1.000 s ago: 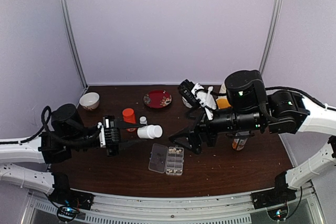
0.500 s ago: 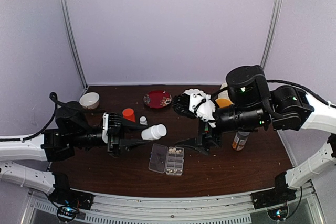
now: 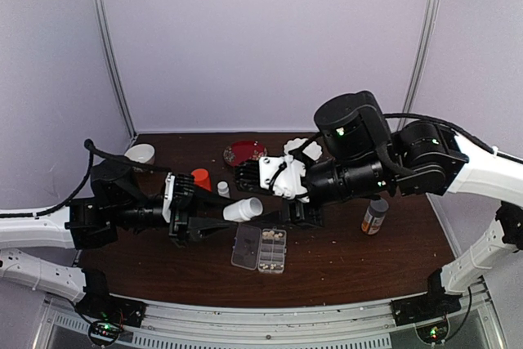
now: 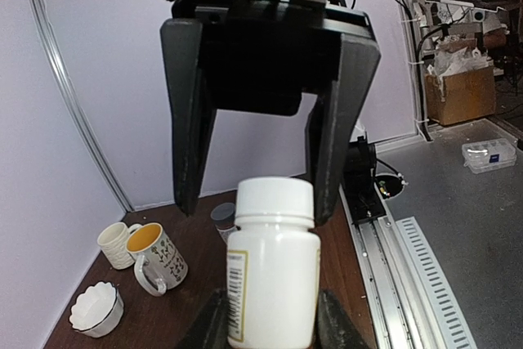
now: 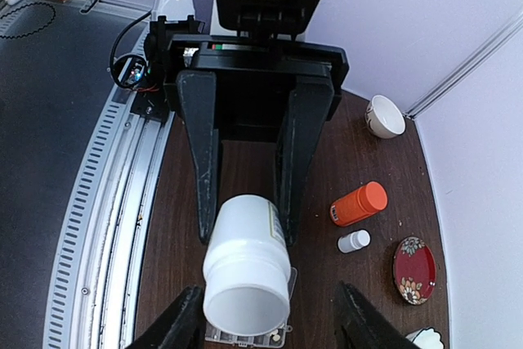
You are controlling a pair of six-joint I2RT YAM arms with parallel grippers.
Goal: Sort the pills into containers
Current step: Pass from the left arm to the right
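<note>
White bottle (image 5: 245,263) masks perhaps half the pill box (image 3: 245,247); orange bottle (image 5: 358,203) nearby.

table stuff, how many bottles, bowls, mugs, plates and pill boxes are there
bottles: 4, big white bottle, small white bottle, orange bottle, brown bottle
bowls: 2, plain white bowl, fluted white bowl
mugs: 2, cream mug, patterned mug
plates: 1, red plate
pill boxes: 1, pill box
total: 10
</note>
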